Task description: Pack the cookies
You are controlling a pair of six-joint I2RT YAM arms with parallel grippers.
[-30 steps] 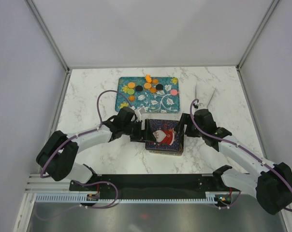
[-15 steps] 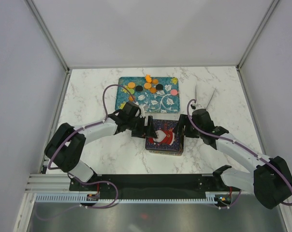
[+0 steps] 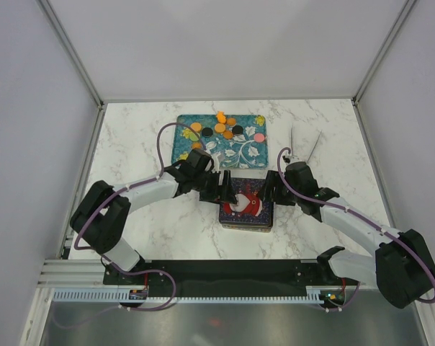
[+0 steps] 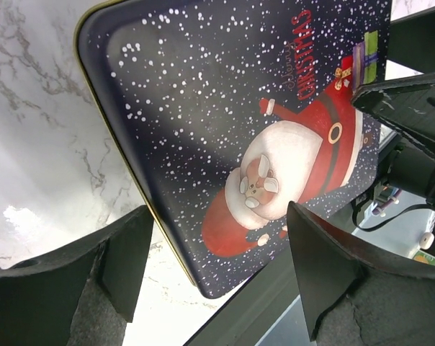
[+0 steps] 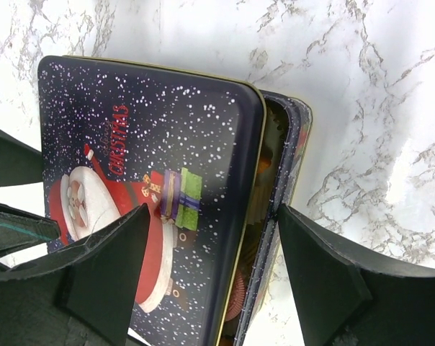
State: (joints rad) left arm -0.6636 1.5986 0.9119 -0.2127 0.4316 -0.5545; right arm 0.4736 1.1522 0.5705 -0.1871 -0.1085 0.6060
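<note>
The cookies are small flat discs (orange, green, pink, black) clustered at the far side of the teal tray, unmoved. The left gripper and right gripper, jaws spread wide, have edged further in over the Santa tin lid, which sits askew.

Bright even light, soft shadows, blown-out white patches, sharp focus

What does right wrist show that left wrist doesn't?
Only right wrist: the Santa lid sits askew on the tin base, leaving a gap with what look like brownish cookies inside. Only left wrist: the right gripper's fingers at the lid's far edge. Both: the lid, the marble table, and that view's own open fingers on either side.
</note>
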